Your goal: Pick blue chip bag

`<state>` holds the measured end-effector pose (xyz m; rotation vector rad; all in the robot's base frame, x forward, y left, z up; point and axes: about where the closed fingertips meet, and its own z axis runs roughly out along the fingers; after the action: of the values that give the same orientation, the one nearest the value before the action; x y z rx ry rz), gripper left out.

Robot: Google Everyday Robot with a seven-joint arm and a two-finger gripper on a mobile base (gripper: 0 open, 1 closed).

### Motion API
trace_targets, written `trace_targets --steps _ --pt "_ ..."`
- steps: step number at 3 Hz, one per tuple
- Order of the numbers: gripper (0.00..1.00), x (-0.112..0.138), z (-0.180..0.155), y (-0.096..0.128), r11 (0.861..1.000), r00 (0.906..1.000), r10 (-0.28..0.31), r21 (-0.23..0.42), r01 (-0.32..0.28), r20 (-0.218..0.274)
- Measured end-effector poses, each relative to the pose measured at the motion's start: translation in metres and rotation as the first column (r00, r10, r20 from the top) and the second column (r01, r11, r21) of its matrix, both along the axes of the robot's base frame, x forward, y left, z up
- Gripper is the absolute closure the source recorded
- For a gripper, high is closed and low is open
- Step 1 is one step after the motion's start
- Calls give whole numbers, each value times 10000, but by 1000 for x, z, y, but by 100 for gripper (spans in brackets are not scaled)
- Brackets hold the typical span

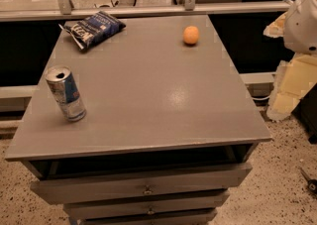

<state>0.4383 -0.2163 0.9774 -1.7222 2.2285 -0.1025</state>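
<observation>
The blue chip bag (94, 29) is a crinkled dark navy foil bag with white lettering. It lies flat at the far left corner of the grey cabinet top (148, 95). My gripper is in view. Its pale fingers and a white rounded part of my arm (302, 21) show at the upper right edge, beyond the cabinet's right side and far from the bag.
A blue-and-silver drink can (66, 93) stands near the front left edge. An orange (191, 35) sits at the far right. Drawers (143, 187) are below the top, the upper one slightly open. A metal rail (148, 10) runs behind. My gripper's pale fingers hang to the right.
</observation>
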Motion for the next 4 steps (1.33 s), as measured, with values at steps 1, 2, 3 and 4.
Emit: trace_targets --steps 1,2,3,4 --pt "0 0 0 0 10000 10000 0 0 0 2" --pt "0 15 -5 15 9991 9992 292 301 -300 276" --pt "0 62 -18 65 9851 9888 1148 1172 -1256 948" --pt "0 116 -28 119 9540 9714 1767 2152 -2087 1585"
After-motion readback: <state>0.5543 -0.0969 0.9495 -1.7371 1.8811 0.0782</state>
